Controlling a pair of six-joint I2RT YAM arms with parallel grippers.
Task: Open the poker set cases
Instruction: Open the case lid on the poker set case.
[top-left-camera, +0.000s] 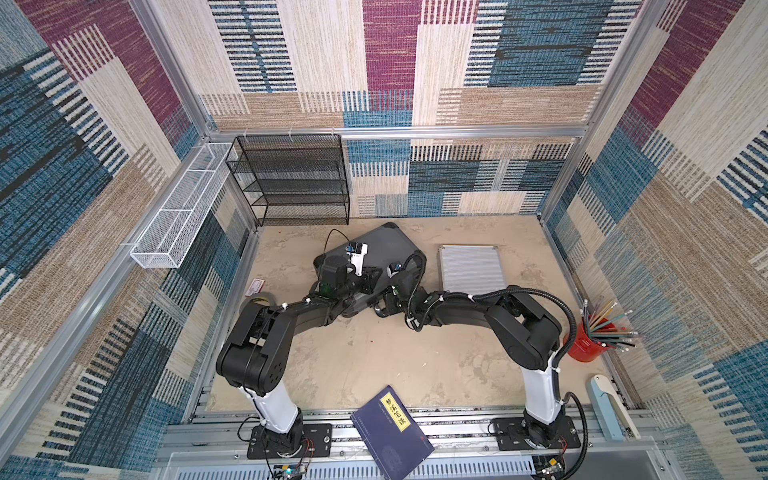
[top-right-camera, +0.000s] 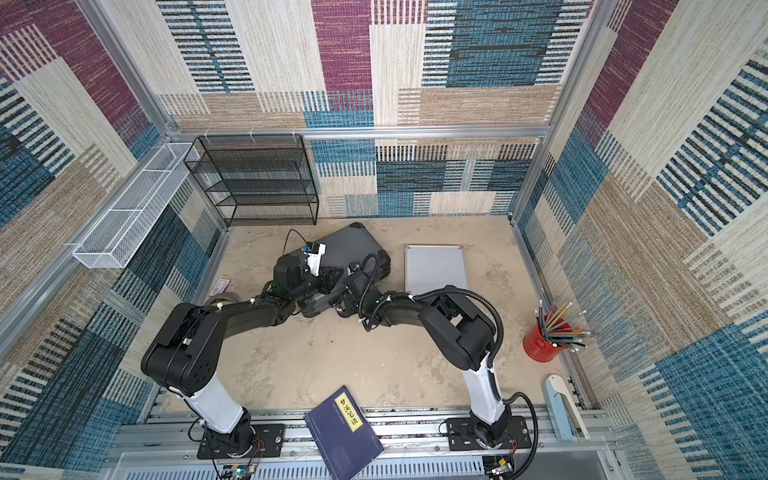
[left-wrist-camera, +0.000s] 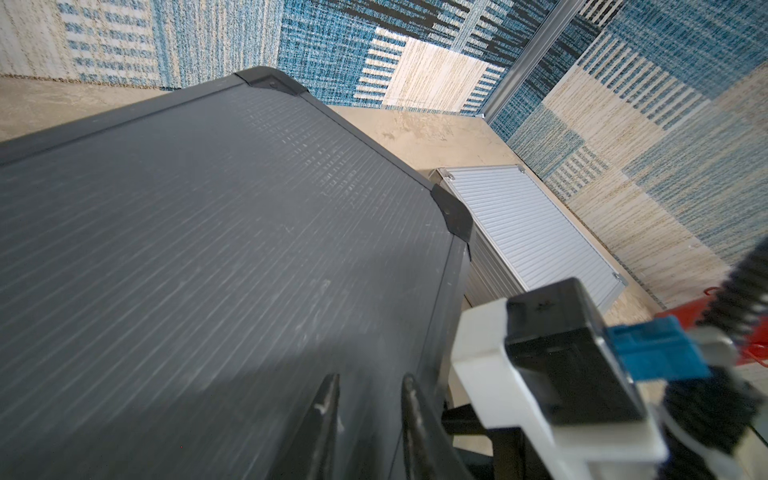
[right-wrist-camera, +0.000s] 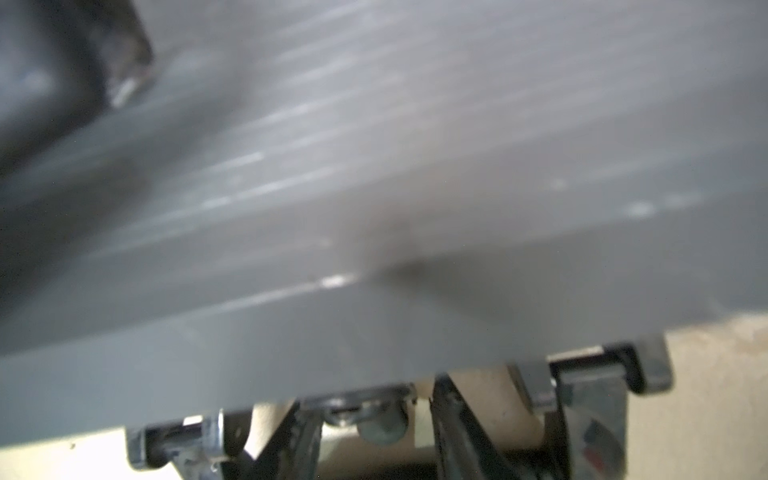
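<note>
Finds neither open: silver case (top-left-camera: 471, 270) at 2 o'clock untouched; at grey case (top-left-camera: 382, 245), 12 o'clock, left gripper (left-wrist-camera: 370, 380) narrow and empty, right gripper (right-wrist-camera: 376, 415) astride latch (right-wrist-camera: 361, 400), grip indeterminable.

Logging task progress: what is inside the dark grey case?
Nothing inside can be seen. The dark grey case shows only its ribbed lid, which covers the contents. Its near edge is hidden under the left arm and right arm.

A blue book (top-left-camera: 390, 432) overhangs the counter's (top-left-camera: 374, 357) near edge; a red cup (top-left-camera: 579, 347) holds pencils; a black mesh rack (top-left-camera: 291, 178) stands behind.
</note>
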